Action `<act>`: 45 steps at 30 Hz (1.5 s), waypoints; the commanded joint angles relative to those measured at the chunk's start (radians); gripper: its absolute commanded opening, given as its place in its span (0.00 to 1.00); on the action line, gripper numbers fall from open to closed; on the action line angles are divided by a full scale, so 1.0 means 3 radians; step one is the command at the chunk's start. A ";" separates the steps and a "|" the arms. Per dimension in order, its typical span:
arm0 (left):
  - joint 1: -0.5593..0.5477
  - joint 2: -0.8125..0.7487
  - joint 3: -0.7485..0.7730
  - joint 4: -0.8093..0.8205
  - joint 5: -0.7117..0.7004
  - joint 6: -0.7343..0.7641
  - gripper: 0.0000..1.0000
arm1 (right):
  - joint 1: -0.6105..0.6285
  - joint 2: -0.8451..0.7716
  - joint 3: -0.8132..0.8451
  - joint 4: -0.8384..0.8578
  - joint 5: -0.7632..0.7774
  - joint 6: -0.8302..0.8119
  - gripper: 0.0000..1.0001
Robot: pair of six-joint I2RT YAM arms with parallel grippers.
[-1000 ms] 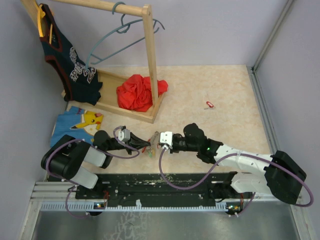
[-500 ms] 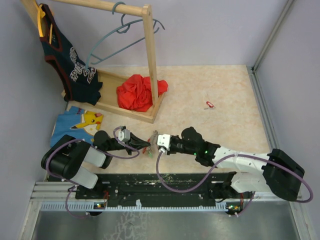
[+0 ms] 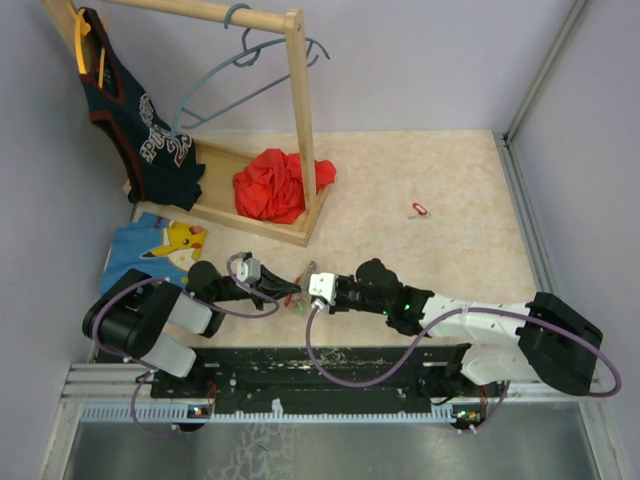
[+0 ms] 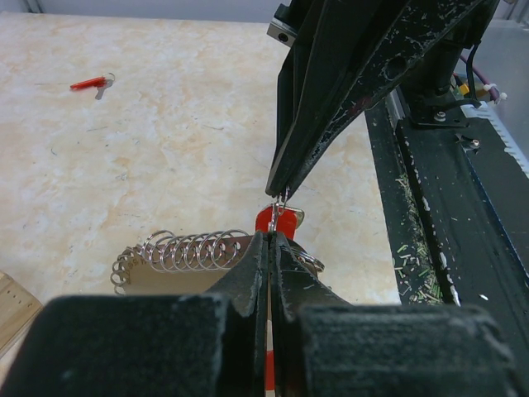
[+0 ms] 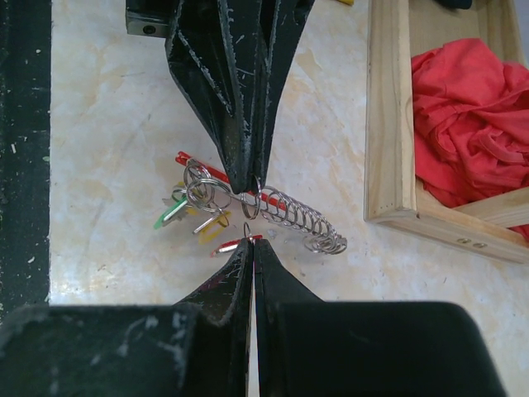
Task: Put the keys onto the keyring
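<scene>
Both sat shut, tip to tip — the left gripper [image 4: 270, 245] steadying the keyring [image 5: 293, 217], the right gripper [image 5: 250, 248] pinching its thin wire end, apparently to thread a key.

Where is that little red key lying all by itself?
In the overhead view, the lone red key lies on the right half of the table, right of the wooden rack, far behind the key bunch.

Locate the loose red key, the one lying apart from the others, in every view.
Top external: loose red key right of centre, lying alone.
Left wrist: upper left corner.
Right wrist: not in view.
Shared landmark: ring coil, clear in both wrist views.
</scene>
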 commanded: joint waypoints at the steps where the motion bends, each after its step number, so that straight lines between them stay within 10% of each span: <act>1: 0.0020 0.0028 -0.0035 0.0776 0.0024 -0.0004 0.01 | 0.0052 -0.0002 0.0033 0.0275 0.0119 0.0142 0.00; 45: 0.0026 0.0065 -0.0053 0.0884 0.0002 -0.0024 0.01 | 0.0060 -0.0062 -0.0057 0.0460 0.0224 0.0654 0.00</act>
